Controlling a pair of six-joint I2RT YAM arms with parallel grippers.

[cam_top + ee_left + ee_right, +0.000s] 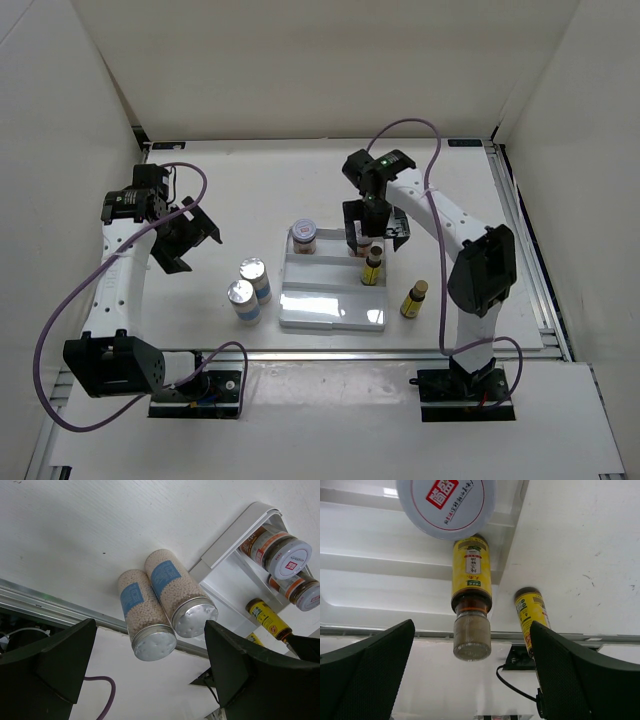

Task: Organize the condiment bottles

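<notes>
Occlusion: in the top view the right tool covers the second jar. That jar shows in the left wrist view, cut by the frame edge, and in the right wrist view only as a red-marked white lid. It sits beside the first jar along the far side of the white ridged tray. Label text is too small to read.

One yellow bottle stands upright in the tray at its right side, just near of the hidden jar and below the right tool. The other yellow bottle stands on the desk, just right of the tray. Two silver-topped cylinders stand upright and touching on the desk left of the tray: near cylinder, far cylinder.

Right arm reaches out and folds down over the tray's far right part, with fingers spread wide and nothing held. Left arm is raised over the desk's left side. The left tool is tilted toward the cylinders, wide open, empty and well apart from them.
</notes>
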